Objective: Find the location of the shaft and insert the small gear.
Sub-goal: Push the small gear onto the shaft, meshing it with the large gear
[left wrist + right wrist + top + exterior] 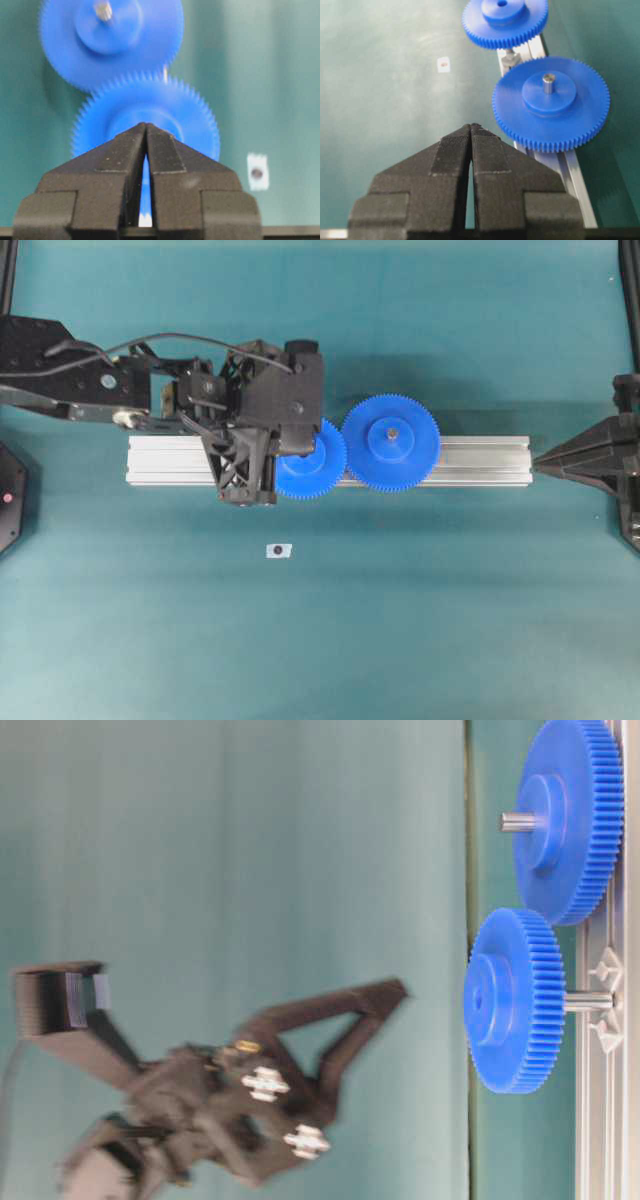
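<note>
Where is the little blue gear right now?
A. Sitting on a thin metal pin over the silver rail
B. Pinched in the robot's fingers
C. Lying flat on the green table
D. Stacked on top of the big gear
A. In the table-level view the small gear sits on the shaft rising from the rail, beside the larger gear, with nothing gripping it.

Even soft light, faint glare on teal table (395,75), table-level view motion-blurred, wrist views soft up close

Left gripper (145,131) jaws closed, arm extended — right gripper (471,131) closed, held back.
</note>
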Controlling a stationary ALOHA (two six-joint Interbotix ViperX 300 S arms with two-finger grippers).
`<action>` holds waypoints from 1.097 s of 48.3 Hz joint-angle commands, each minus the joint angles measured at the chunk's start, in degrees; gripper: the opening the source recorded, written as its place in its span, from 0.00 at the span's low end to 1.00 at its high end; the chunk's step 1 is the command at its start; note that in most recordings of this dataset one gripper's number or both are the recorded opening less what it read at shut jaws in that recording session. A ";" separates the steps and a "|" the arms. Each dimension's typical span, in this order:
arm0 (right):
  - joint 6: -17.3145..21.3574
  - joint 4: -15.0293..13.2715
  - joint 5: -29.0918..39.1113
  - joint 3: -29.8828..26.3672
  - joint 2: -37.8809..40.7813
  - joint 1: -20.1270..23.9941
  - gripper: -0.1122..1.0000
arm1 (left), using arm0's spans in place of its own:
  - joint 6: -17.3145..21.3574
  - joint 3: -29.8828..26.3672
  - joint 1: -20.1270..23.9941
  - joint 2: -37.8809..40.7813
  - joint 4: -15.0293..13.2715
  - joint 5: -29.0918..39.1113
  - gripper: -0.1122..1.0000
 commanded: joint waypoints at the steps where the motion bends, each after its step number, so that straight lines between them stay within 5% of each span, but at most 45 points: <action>1: 0.62 -0.09 -0.53 -0.53 0.35 -0.09 0.14 | 0.00 0.44 0.00 0.53 0.18 -1.32 0.14; 21: 0.62 -0.09 -0.53 -0.53 0.35 -0.09 0.14 | 0.26 -3.34 0.00 0.79 0.18 -1.32 0.14; 41: 0.62 -0.09 -0.53 -0.53 0.35 -0.09 0.14 | 0.18 1.76 0.79 1.58 0.18 -0.88 0.14; 53: 0.62 -0.09 -0.53 -0.53 0.35 0.00 0.14 | 0.53 -1.58 0.62 0.26 0.18 -0.18 0.14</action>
